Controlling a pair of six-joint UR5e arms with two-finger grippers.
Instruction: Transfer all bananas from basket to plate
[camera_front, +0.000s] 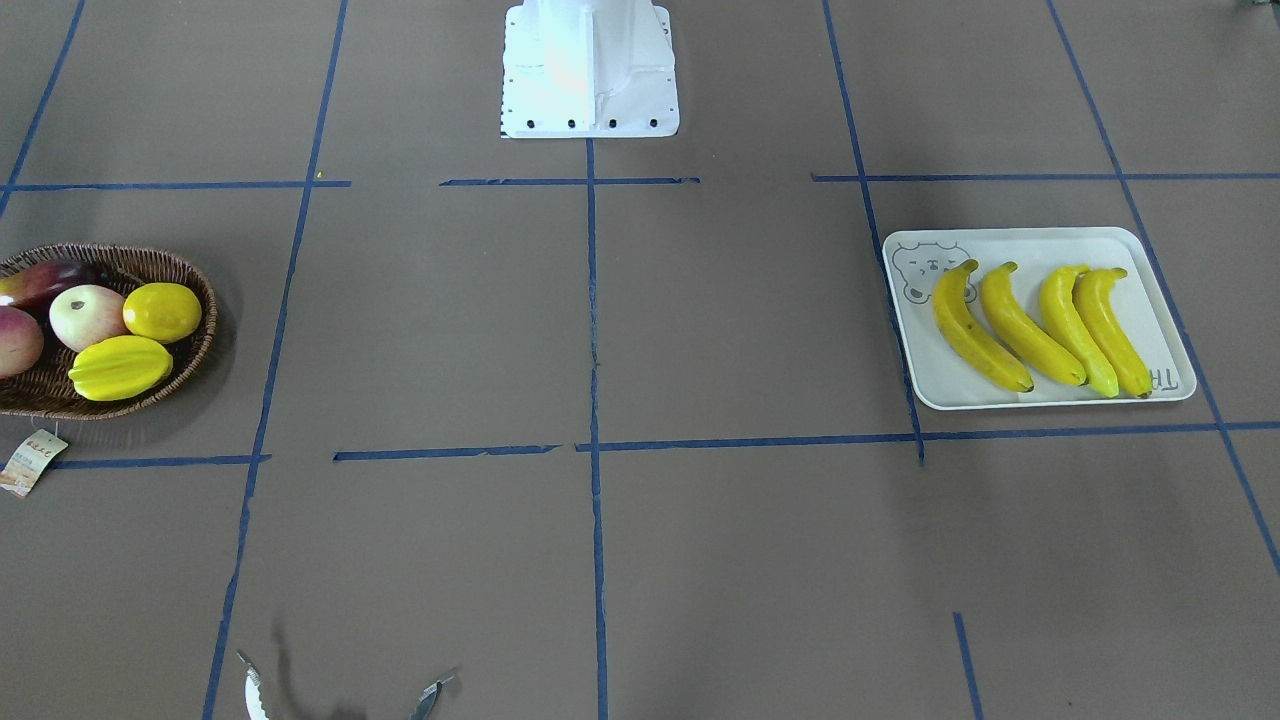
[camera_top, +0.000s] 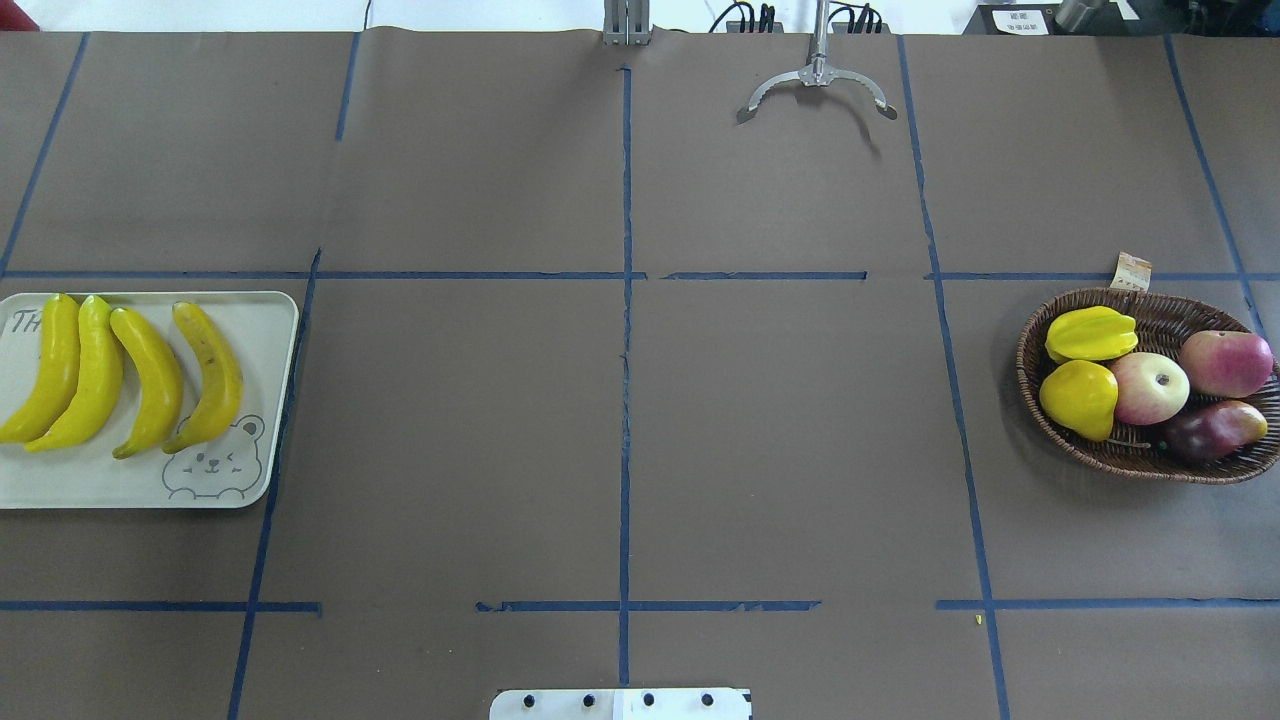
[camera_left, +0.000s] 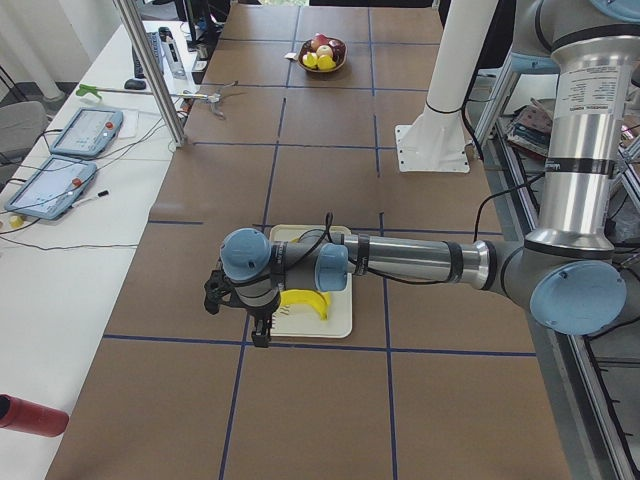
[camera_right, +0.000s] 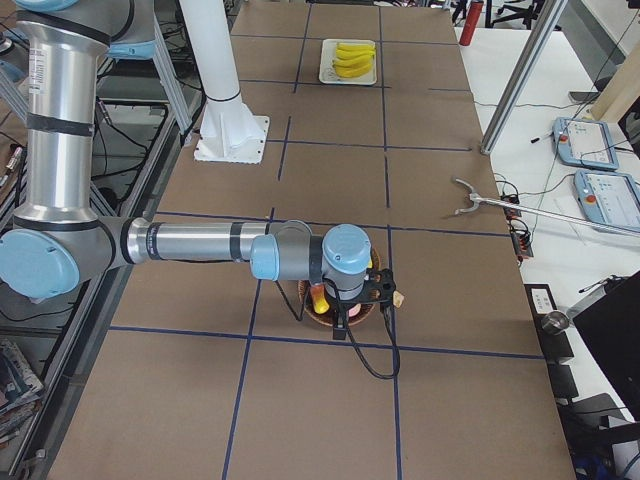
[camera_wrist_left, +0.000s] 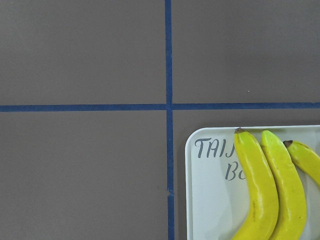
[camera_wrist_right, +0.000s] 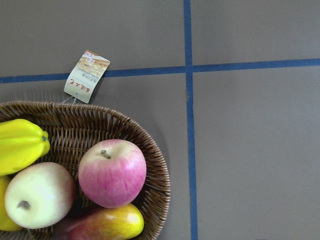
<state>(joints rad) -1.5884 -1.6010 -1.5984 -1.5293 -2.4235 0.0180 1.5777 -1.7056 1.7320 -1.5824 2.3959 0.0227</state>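
All four bananas (camera_top: 95, 375) lie side by side on the plate (camera_top: 110, 485), well apart from the basket (camera_top: 1120, 462). The left gripper (camera_left: 260, 333) hangs over the plate's near edge, just beside them, and the right gripper (camera_right: 343, 325) hangs over the basket. For both, I cannot tell whether the fingers are spread or together.

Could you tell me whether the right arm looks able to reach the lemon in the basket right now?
Probably yes: the right gripper hangs above the basket, and the lemon lies uncovered on top, beside the starfruit and an apple.
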